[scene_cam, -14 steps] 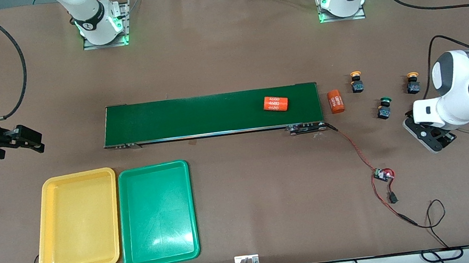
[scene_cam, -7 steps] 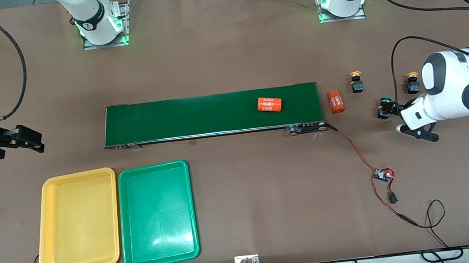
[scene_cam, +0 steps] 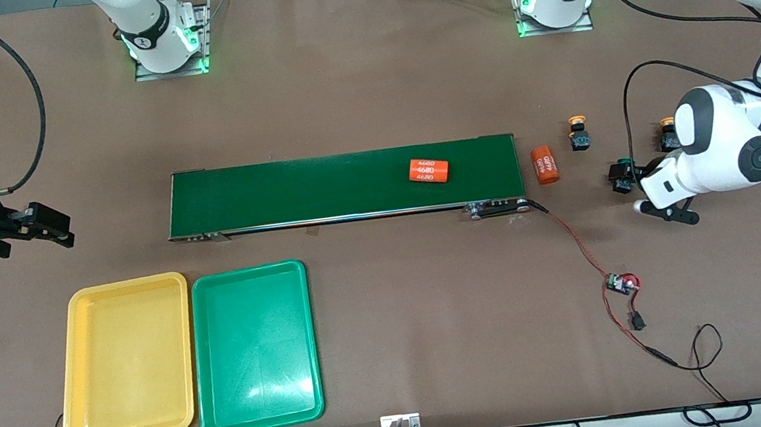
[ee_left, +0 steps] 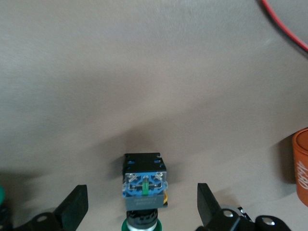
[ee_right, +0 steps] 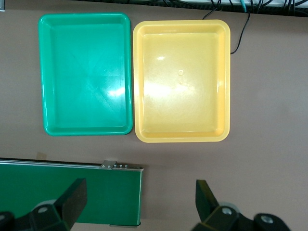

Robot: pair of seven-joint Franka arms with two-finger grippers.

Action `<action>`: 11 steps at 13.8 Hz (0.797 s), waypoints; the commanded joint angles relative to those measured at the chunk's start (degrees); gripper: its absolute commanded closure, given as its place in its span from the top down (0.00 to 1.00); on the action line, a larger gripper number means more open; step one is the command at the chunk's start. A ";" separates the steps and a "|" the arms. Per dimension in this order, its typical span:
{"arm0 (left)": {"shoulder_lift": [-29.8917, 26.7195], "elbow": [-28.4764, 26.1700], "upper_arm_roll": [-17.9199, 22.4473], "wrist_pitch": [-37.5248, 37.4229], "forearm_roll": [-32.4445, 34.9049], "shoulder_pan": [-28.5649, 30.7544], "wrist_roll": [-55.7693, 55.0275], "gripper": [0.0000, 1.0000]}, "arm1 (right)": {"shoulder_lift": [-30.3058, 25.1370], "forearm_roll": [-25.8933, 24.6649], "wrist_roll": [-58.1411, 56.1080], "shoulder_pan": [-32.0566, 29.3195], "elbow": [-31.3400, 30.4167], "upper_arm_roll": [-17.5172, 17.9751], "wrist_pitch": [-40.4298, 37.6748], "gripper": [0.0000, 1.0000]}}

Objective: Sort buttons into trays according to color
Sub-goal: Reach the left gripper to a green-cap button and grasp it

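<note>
**A:** What is seen in the front view?

**B:** The left gripper (scene_cam: pixel 633 186) is set low at the green-capped button (scene_cam: pixel 619 176), near the left arm's end of the table. Part of that button is hidden by the gripper, but it lies on its side. A yellow-capped button (scene_cam: pixel 578 132) lies on its side, cap pointing away, farther from the camera. A second yellow-capped button (scene_cam: pixel 667 135) is half covered by the arm. The yellow tray (scene_cam: pixel 114 287) and the green tray (scene_cam: pixel 245 272) lie side by side, long sides touching, nearer the camera than the conveyor belt (scene_cam: pixel 318 188). Both are bare inside. One orange cylinder (scene_cam: pixel 429 171) lies on the belt, and another orange cylinder (scene_cam: pixel 545 165) lies just off its end.

**A:** And the left wrist view?

**B:** The button's black-and-blue body is framed between the spread fingers (ee_left: pixel 77 209). It is touched by neither, so nothing is grasped.

**A:** The right wrist view?

**B:** The right gripper (scene_cam: pixel 52 231) waits, released, over the table at the right arm's end, and both trays are shown bare.
</note>
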 commanded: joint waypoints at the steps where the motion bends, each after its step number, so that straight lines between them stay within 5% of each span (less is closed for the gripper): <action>1: -0.48 -2.88 0.31 2.37 -1.03 -0.34 -0.13 0.99 | 0.47 0.28 0.46 -0.20 1.14 0.25 -0.30 1.00; 5: -1.44 -3.15 0.31 2.02 -0.94 -0.34 0.66 0.07 | 0.47 0.28 0.02 -0.38 1.14 0.25 -0.48 1.00; 6: -1.97 -2.97 0.31 2.02 -0.60 -0.43 0.66 0.00 | 0.47 0.28 -0.07 -0.38 1.14 0.25 -0.74 1.00; 11: -7.68 -1.66 0.14 1.76 1.61 -8.58 0.67 0.00 | 0.38 0.28 -0.51 -0.55 1.05 0.16 -0.91 1.00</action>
